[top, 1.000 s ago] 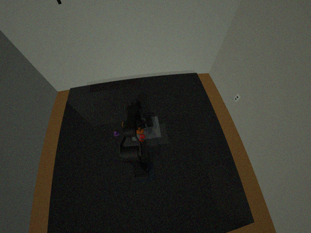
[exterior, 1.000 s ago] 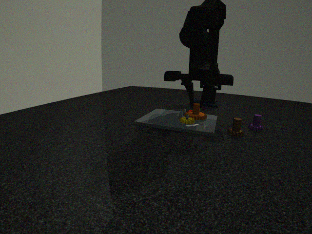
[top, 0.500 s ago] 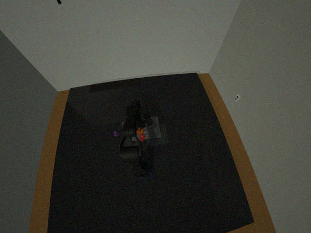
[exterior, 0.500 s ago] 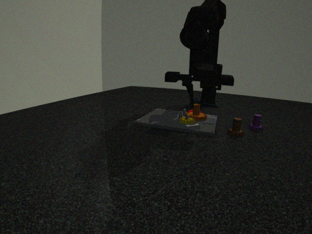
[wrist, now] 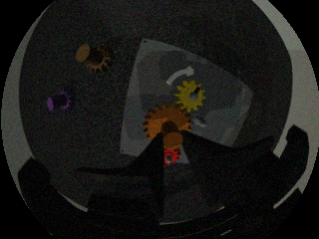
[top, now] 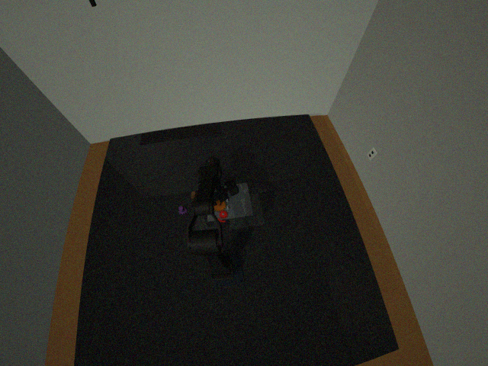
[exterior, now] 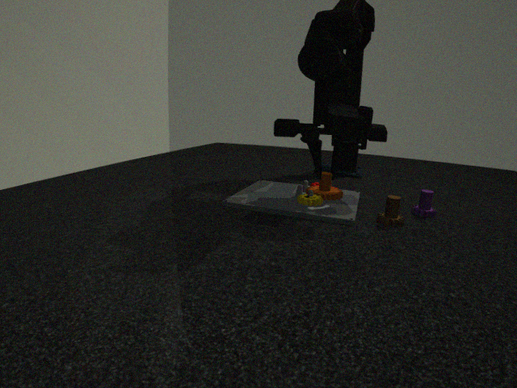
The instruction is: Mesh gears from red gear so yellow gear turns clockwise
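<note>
My gripper (wrist: 170, 134) is shut on the upright handle of the large orange gear (top: 219, 206) (exterior: 325, 183) (wrist: 161, 119). The orange gear is at or just above the grey board (top: 245, 204) (exterior: 258, 198) (wrist: 134, 110), between the red gear (top: 225, 214) (exterior: 314, 183) (wrist: 175, 154) and the yellow gear (exterior: 309, 200) (wrist: 183, 101). Whether it sits flat or meshes with them is unclear. A grey peg (exterior: 305, 183) (wrist: 198, 120) stands bare beside it. The yellow gear's white arrow (wrist: 178, 74) shows. The fingers hide part of the red gear in the wrist view.
A brown-orange gear (exterior: 392, 208) (wrist: 97, 60) and a small purple gear (top: 181, 209) (exterior: 425, 204) (wrist: 61, 101) stand upright on the dark table, off the board's side. The arm covers part of the board in the top view. The scene is dim.
</note>
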Robot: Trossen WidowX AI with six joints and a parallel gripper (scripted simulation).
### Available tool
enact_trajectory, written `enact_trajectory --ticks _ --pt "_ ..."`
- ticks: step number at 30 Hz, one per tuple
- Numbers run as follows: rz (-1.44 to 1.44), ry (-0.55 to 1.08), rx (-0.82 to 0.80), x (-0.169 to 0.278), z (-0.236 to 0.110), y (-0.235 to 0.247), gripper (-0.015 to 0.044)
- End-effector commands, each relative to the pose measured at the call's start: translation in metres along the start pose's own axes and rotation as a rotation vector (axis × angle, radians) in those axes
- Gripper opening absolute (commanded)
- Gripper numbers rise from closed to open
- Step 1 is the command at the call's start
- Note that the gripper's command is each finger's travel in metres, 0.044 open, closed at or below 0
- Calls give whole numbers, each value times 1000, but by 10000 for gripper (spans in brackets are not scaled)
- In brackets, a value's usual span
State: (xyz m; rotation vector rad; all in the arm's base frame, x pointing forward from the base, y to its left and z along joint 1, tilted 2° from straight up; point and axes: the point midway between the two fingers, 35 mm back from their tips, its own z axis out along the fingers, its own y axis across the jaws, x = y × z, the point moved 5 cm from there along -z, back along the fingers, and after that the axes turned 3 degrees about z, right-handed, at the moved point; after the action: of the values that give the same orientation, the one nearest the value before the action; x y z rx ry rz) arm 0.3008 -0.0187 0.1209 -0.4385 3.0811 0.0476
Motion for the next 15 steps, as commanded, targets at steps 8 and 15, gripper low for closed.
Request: enact_trajectory --ticks 8,15 --pt "172 0 0 1 1 0 0" --pt "272 0 0 0 1 -1 0"
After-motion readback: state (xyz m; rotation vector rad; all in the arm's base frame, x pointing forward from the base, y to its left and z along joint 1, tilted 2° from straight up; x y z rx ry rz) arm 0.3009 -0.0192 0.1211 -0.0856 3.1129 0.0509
